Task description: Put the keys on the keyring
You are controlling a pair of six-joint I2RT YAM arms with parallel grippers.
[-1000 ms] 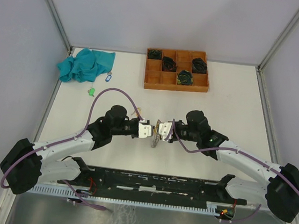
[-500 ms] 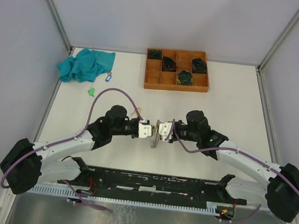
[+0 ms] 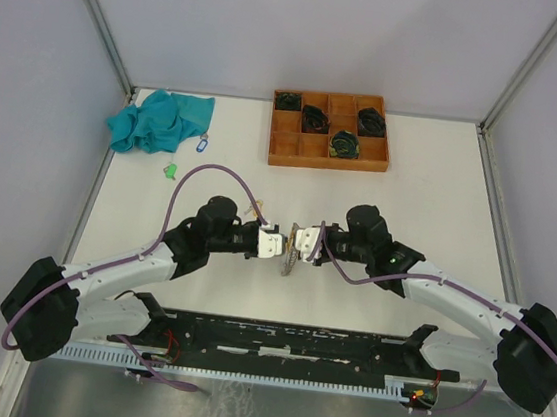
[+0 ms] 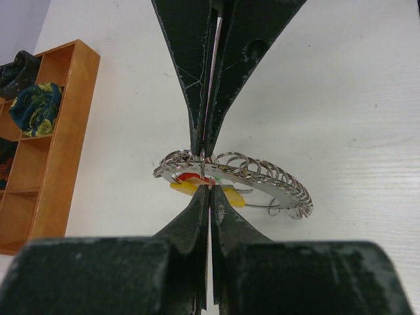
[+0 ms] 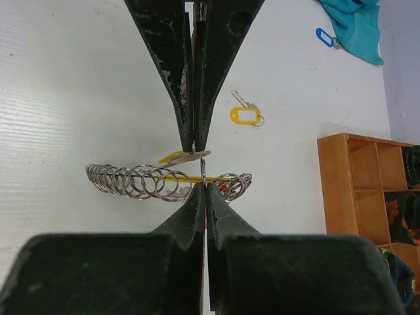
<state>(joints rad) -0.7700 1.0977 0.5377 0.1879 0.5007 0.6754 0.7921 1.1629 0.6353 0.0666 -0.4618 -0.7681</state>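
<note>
Nothing visible has moved since the earlier frame. The right end effector (image 3: 300,241), pressed together, pinches one end of the keyring (image 4: 262,180) above the middle of the surface. The left end effector (image 3: 274,245), facing it, seems to pinch the yellow-tagged key (image 5: 172,157), probably to thread it on.

one teal cloth (image 3: 163,120), one wooden tray (image 3: 304,161), four black bundles (image 3: 345,144) i think, three loose keys (image 5: 245,115): blue, green, yellow.

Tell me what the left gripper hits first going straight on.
The left gripper would meet the row of key rings at its tips first; just beyond, the right gripper points straight back at it, though the gap is hard to judge.
</note>
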